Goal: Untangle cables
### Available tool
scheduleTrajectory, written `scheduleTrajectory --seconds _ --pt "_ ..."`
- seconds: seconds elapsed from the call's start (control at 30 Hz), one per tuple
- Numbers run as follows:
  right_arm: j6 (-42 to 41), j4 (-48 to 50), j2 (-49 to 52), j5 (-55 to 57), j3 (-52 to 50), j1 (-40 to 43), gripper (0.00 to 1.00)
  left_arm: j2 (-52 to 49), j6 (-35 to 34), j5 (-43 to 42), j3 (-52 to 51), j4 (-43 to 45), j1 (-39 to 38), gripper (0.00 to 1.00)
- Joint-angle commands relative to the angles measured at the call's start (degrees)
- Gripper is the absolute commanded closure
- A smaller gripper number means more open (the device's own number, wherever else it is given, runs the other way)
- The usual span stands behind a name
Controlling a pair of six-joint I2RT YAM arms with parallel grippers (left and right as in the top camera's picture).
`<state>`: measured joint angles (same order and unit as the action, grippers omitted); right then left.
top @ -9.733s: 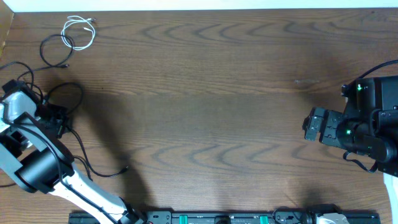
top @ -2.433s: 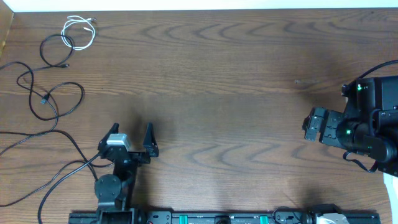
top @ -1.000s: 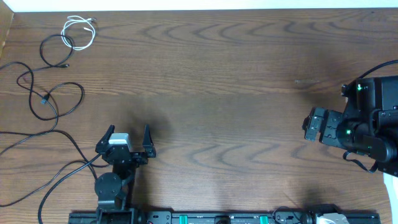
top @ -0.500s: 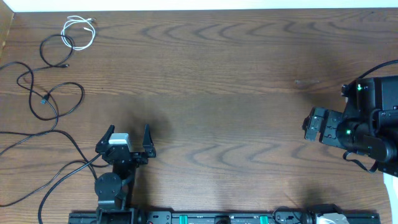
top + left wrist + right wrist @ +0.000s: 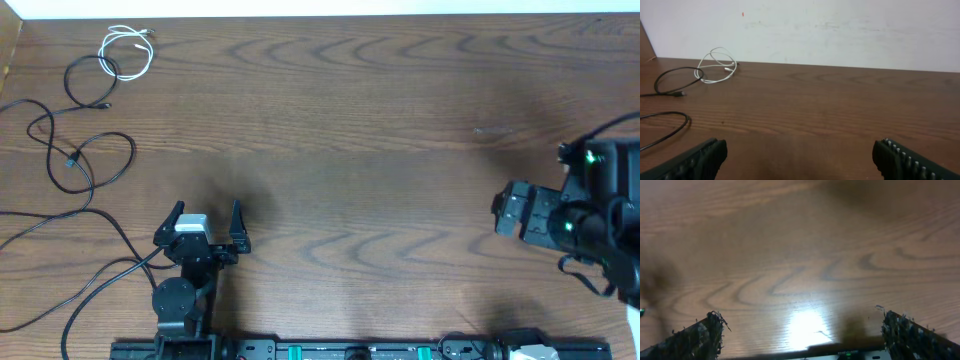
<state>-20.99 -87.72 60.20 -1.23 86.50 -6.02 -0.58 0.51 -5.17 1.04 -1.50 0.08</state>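
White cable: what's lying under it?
Under the white cable, mostly bare table; its edge crosses a black cable loop. Which lies on top is too small to tell.

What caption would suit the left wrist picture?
Open left tool faces a looped white cable and thin black cables on brown wooden table.

Wood-grain table (image 5: 400,120), smooth, slight sheen; cables (image 5: 72,158), matt black, one white; ridged fingers (image 5: 900,159)

This looks like a robotics lab: a wood-grain table (image 5: 380,150) against a plain white wall (image 5: 840,30), a black equipment rail (image 5: 350,351) along its near edge, a left arm (image 5: 180,300) and a right arm (image 5: 590,215).
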Motion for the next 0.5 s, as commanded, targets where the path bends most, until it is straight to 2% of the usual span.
scheduleTrajectory --seconds 0.0,0.13,0.3,0.47 --pt "1.0 2.6 -2.5 3.3 -1.1 0.3 0.01 0.3 1.2 -0.1 -0.8 -2.3 -0.3 0.02" --pt "2.0 7.7 -6.3 3.2 -6.6 0.3 0.01 0.3 1.2 -0.1 -0.8 -2.3 -0.3 0.02" --pt "3.8 21.8 -13.7 2.8 -20.9 0.3 0.01 0.3 1.2 -0.1 -0.8 -2.3 -0.3 0.02" --pt "11.1 38.6 -19.9 -2.4 -35.2 0.5 0.01 0.3 1.2 -0.1 -0.8 -2.3 -0.3 0.02"
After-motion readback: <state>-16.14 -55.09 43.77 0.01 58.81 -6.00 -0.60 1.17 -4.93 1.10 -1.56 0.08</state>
